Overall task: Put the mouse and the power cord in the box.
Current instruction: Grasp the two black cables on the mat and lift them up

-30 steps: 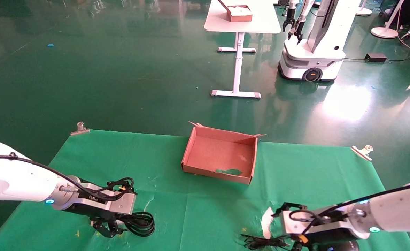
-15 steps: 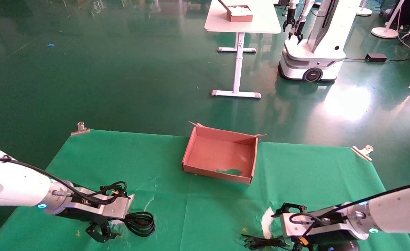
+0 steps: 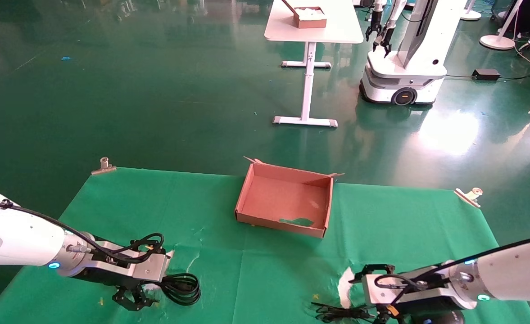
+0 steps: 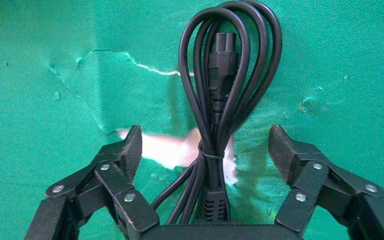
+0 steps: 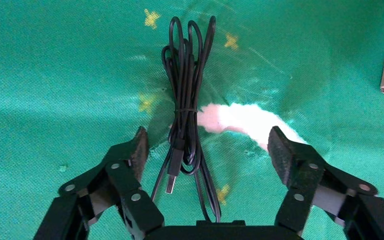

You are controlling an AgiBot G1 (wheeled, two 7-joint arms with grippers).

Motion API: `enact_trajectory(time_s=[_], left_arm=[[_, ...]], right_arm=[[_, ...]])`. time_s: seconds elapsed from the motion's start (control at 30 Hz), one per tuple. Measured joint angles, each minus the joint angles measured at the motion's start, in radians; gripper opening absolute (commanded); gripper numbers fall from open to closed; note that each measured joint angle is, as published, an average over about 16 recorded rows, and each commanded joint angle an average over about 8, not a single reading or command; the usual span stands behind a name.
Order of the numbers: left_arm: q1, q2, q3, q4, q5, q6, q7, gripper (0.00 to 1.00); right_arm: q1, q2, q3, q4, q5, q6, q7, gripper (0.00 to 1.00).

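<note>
At 8 o'clock on the green cloth (image 3: 265, 270), the power cord (image 3: 181, 288): thick, glossy, black, bundled into several long loops. Cinched by 1 thin tie low on the bundle in the left wrist view (image 4: 220, 100), with 1 chunky plug (image 4: 222, 55) lying inside the loops. Rests flat on the cloth, across a tear (image 4: 175, 150) showing white beneath.

Straddling the tied end, the left gripper (image 3: 132, 299) (image 4: 205, 145), spread wide. 1 of its fingers (image 4: 132, 150) on each side of the bundle, neither touching it.

At 5 o'clock on the cloth, near the front edge, the mouse wire (image 3: 341, 312): thin, black, folded into a narrow bundle (image 5: 185, 100) and tied around the middle. USB plug (image 5: 170, 185) loose at the end nearest the wrist camera. Lies just beside another white tear (image 3: 345, 281).

Over that bundle, the right gripper (image 3: 384, 317) (image 5: 205, 145), likewise spread apart, its fingers (image 5: 285, 155) clear of the wire on both sides.

At 12 o'clock, along the cloth's far edge, the box (image 3: 246, 193): reddish-brown cardboard, low walls, small torn flaps at the far corners, nothing inside. Well apart from both bundles.

At 10 and 2 o'clock, 2 metal clips (image 3: 103, 165) at the cloth's far corners.

Beyond, on the glossy green floor, a white table (image 3: 312, 27) at 12 o'clock and a white wheeled robot (image 3: 404, 67) at 1 o'clock.
</note>
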Motion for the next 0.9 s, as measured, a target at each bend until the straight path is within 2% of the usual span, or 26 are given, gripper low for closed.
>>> enact_trajectory(time_s=[0.9], left_arm=[[0.005, -0.001, 0.0, -0.009, -0.001, -0.004, -0.004, 0.0]], right_arm=[[-0.004, 0.003, 0.001, 0.01, 0.003, -0.004, 0.004, 0.0]])
